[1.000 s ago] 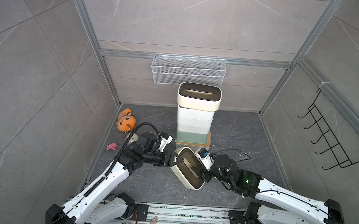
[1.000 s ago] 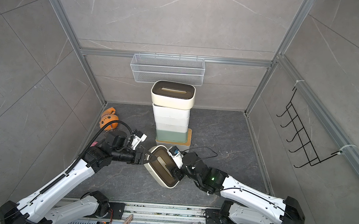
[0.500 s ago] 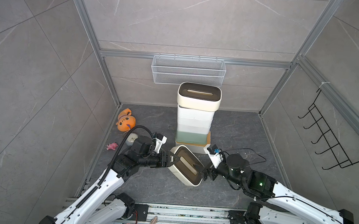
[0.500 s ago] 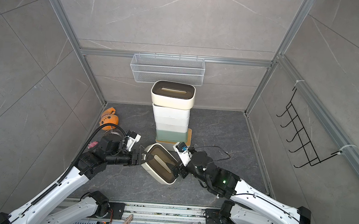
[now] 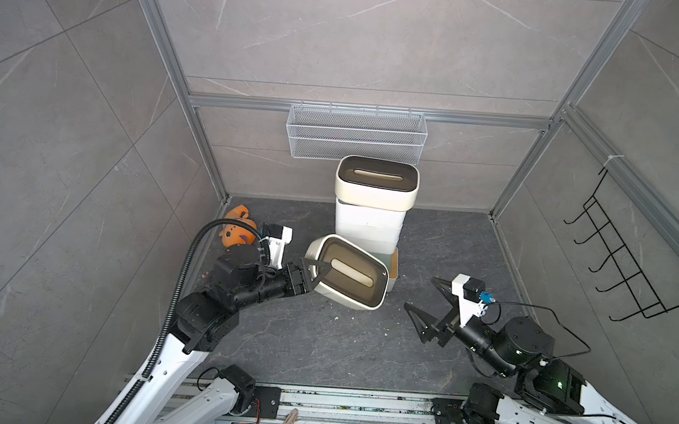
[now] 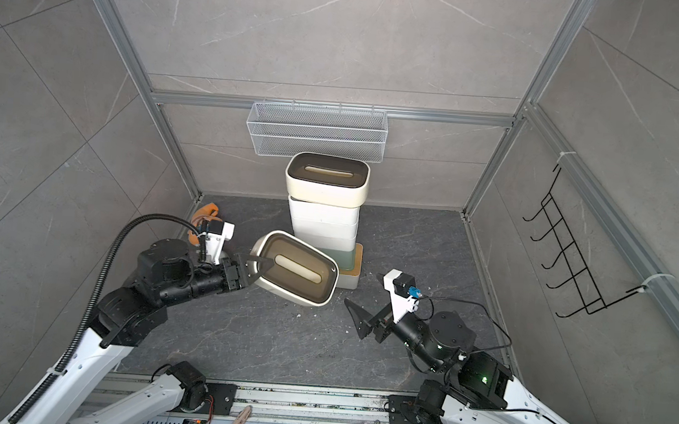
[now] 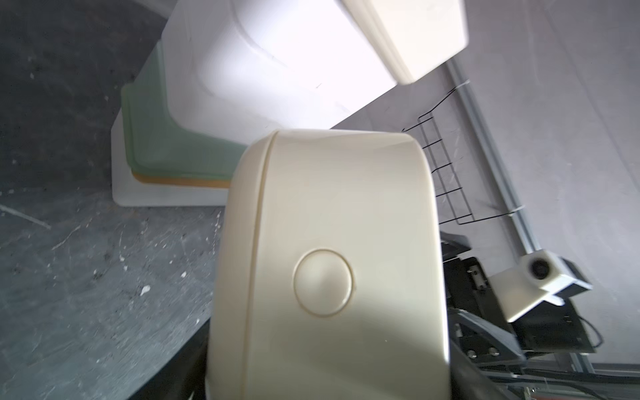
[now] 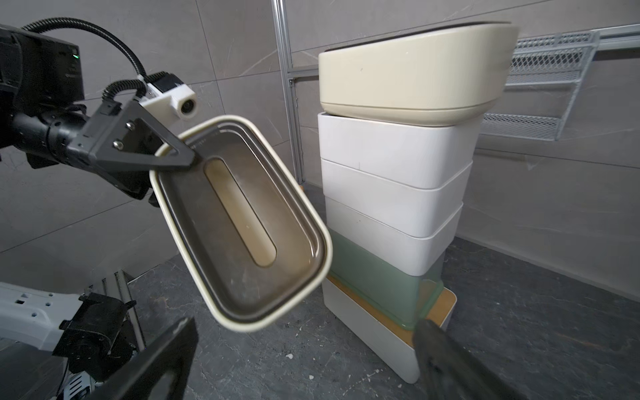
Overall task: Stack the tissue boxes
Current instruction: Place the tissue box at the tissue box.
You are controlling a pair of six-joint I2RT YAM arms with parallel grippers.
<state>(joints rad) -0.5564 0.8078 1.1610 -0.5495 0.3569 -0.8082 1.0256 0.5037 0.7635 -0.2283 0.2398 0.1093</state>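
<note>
Cream plastic tissue box [image 5: 352, 273] with a brown slotted lid hangs in the air in both top views. It is tilted with the lid towards the camera, just in front of the stack of six tissue boxes [image 5: 369, 223] at the back wall. The left gripper [image 5: 315, 277] is clamped on one short end, with one finger on the lid and one under the wall. The right gripper [image 5: 424, 296] sits well apart with its jaws spread wide and holds nothing. A second cream box [image 5: 377, 179] tops the stack, under the white wire mesh basket [image 5: 355, 134]. An orange toy [image 5: 235, 230] lies by the wall behind the left arm. In the left wrist view we get a smooth cream face of the held box with a round moulded disc [image 7: 323, 282], and the pale green box [image 7: 162, 145] beyond it. In the right wrist view we count, bottom to top, a white box with bamboo lid [image 8: 374, 339], the green one, three white boxes [image 8: 394, 152], then the cream one, sitting slightly skewed. The held box's low corner overlaps the green one, and we cannot tell whether they touch. Our take is that a one-end grip makes a long lever. So level the box, bring the right jaws onto the free short end, lift clear of the top lid, line up the long sides and set down softly. The stack is tall and a nudge could topple it. We see no brand, label or readable writing anywhere.
</note>
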